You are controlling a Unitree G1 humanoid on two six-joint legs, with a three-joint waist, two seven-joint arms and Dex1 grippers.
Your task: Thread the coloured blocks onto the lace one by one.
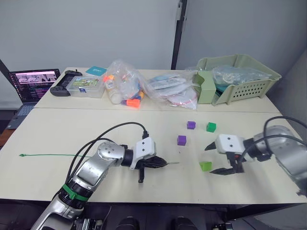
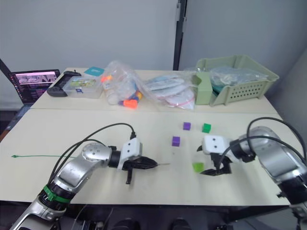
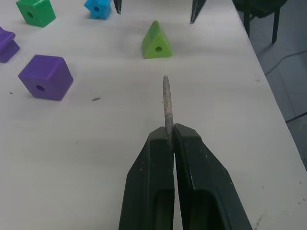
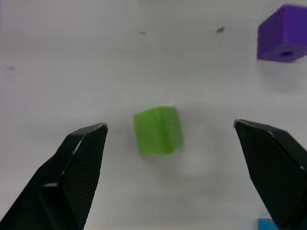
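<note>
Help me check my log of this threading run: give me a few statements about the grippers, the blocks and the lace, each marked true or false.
1. The left gripper is shut on the stiff grey needle tip of the thin green lace. True.
2. The right gripper is clamped on the small lime green plastic block. False: its fingers stand open on either side of the block, apart from it.
3. The lime green block is already on the lace. False: it lies loose on the pale table.
4. A purple plastic cube lies between the two grippers, farther from the robot. True.
5. The lace's far end is in the green perforated basket. False: it trails across the table on the robot's left.
</note>
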